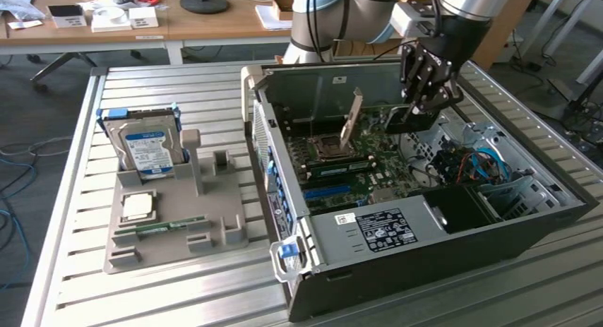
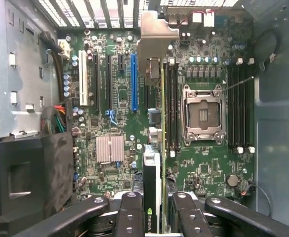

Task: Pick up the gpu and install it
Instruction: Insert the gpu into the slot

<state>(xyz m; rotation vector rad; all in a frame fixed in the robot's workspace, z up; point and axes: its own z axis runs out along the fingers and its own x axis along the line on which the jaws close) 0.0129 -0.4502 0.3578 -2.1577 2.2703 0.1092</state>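
Gripping the gpu (image 2: 152, 177) edge-on, the gripper (image 2: 156, 217) has its fingers clamped on both faces of the card inside the open computer case (image 1: 424, 249). The card stands upright over the motherboard (image 2: 114, 98), between the long blue slot (image 2: 134, 81) and the CPU socket (image 2: 203, 114). Can't tell if it's touching a slot. Outside the case, the hard drive (image 1: 146, 147) stands in a grey holder (image 1: 179, 224).

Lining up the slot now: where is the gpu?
The gpu is held edge-on in the hand, over the motherboard inside the open case, between the blue slot and the CPU socket in the wrist view.
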